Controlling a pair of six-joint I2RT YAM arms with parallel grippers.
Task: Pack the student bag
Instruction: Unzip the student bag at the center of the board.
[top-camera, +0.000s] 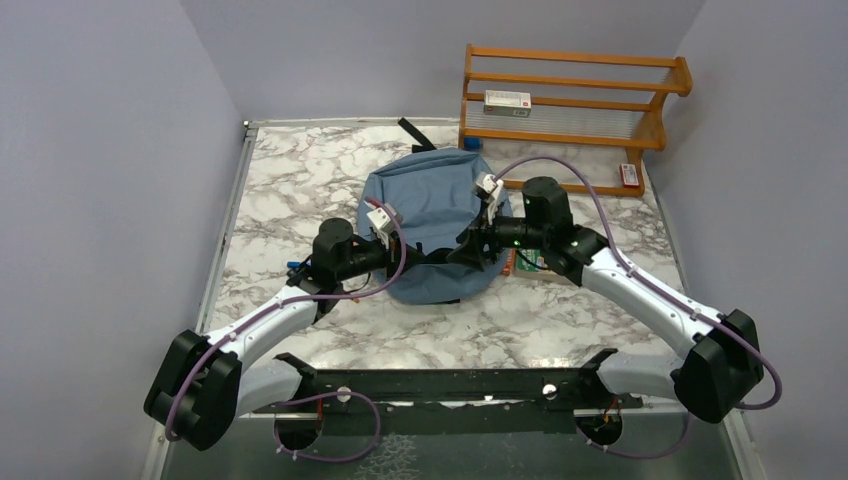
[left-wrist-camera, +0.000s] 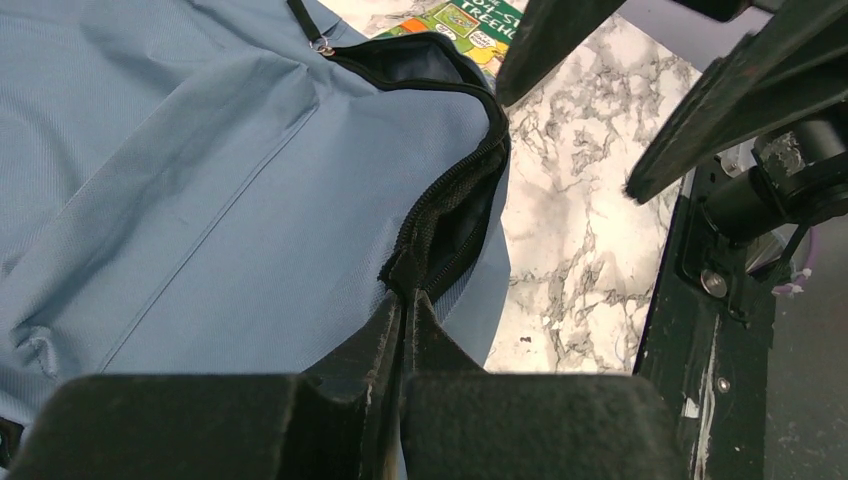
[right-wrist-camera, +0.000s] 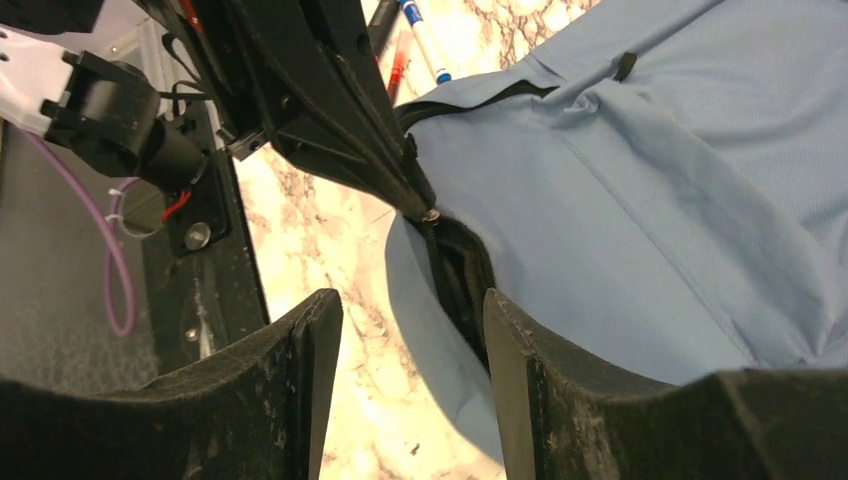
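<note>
The student bag (top-camera: 430, 205), dusty blue with a dark zipper, lies flat in the middle of the marble table. My left gripper (left-wrist-camera: 407, 295) is shut on the black zipper edge at the near end of the bag's opening (left-wrist-camera: 455, 215); the right wrist view shows the same pinch. My right gripper (right-wrist-camera: 405, 320) stands open right beside it, one finger over the bag's fabric, the other over bare table, with the bag's rim (right-wrist-camera: 430, 330) between them. In the top view the two grippers face each other over the bag's opening.
A book with a green cover (left-wrist-camera: 465, 20) lies just right of the bag. Marker pens (right-wrist-camera: 420, 40) lie on the table left of the bag. A wooden rack (top-camera: 570, 95) stands at the back right with a white box (top-camera: 507, 100) on it. The black base rail (top-camera: 450, 385) runs along the near edge.
</note>
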